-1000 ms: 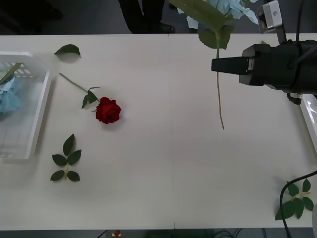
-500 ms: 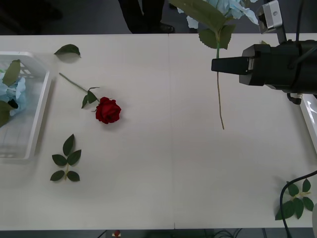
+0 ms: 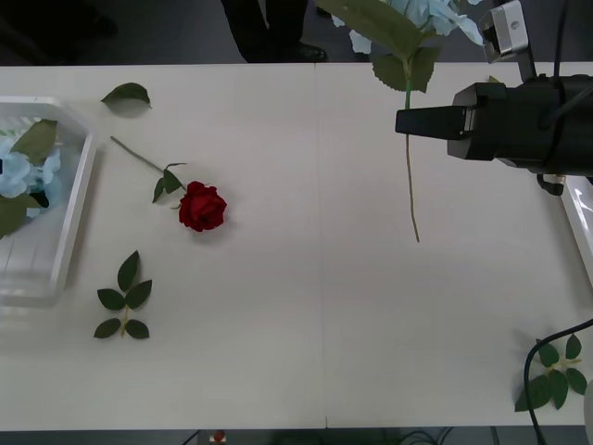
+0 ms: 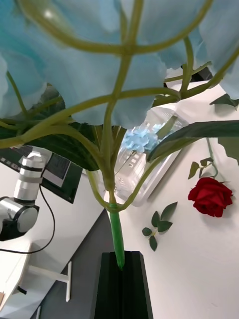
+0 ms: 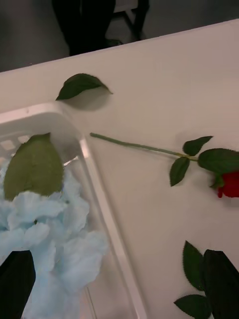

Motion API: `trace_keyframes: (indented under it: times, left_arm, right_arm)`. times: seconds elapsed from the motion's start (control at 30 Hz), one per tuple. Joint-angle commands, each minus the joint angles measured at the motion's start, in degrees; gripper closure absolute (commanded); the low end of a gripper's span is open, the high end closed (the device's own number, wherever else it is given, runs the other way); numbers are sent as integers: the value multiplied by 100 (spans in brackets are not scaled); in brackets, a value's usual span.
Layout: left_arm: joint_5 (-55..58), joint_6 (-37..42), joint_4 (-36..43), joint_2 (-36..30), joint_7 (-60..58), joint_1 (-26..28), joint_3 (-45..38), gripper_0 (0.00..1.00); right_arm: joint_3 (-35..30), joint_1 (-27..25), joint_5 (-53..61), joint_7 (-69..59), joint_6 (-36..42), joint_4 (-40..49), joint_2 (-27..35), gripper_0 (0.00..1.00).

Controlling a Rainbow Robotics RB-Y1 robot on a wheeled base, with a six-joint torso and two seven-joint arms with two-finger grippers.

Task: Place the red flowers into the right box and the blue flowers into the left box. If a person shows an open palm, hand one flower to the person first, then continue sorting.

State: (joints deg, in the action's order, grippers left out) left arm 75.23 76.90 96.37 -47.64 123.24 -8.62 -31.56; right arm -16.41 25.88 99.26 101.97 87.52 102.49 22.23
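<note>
Blue flower held aloft by its stem, another lying in the left box

The right gripper (image 3: 400,121) is clamped on a blue flower (image 4: 99,65) stem, the bloom lifted clear of the table (image 3: 306,306), presumably for carrying leftward. One blue cluster (image 5: 55,234) is seen in the left box (image 3: 79,199) between the parted fingers of the left gripper (image 5: 117,281). One red rose (image 3: 202,206) is counted mid-table; three leaf sprigs (image 3: 123,298) lie loose.

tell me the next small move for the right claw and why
Probably carry it left toward the left box. The right claw is shut on a blue flower's stem, raised above the table's right side, while that box, already holding blue petals, sits at the far left.
</note>
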Motion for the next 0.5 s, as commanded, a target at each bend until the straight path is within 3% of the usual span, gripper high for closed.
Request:
trace_keyframes:
  times: [0.03,0.27,0.5]
  left_arm:
    - [1046,70,224,-298,-45,-140,107,4]
    - [2171,-773,734,-17,51,-219,1109,3]
    - [2496,-1775,1402,941,183,-201,2216,0]
  right_arm:
    - [-38,40,50,-98,-33,148,79,100]
    - [-38,40,50,-98,-33,148,79,100]
    - [-38,40,50,-98,-33,148,79,100]
